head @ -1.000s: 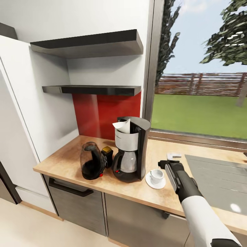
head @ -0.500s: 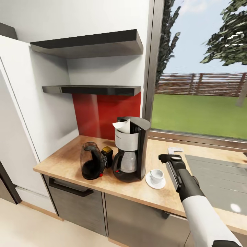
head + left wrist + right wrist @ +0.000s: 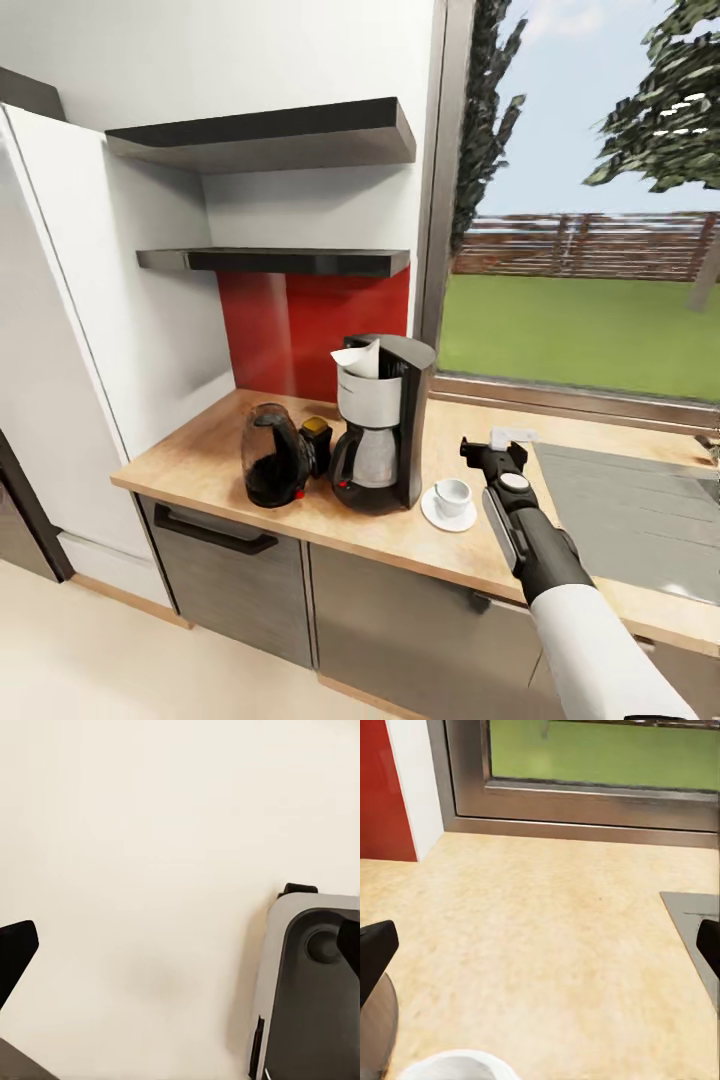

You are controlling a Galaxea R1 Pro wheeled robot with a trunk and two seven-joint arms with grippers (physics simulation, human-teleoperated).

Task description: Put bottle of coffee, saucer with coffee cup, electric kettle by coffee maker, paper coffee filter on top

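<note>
While the coffee maker stands on the tabletop with the paper coffee filter perched in its top, everything else sits around it. The coffee cup rests on the saucer just beside its base, on the window side. The electric kettle stands close on its other side, and the bottle of coffee is tucked between kettle and machine, slightly behind. The kitchen shelf above the machine looks bare.

The right claw hovers just past the saucer from the coffee maker, its fingers spread wide apart and gripping nothing; in the right wrist view the cup's rim lies below them. The left claw is likewise released, over pale floor.

Judging by the layout, the station seems complete, so the sensible step is to draw the arm straight back without brushing the cup.

No label or brand text is legible on the bottle or machine.
</note>
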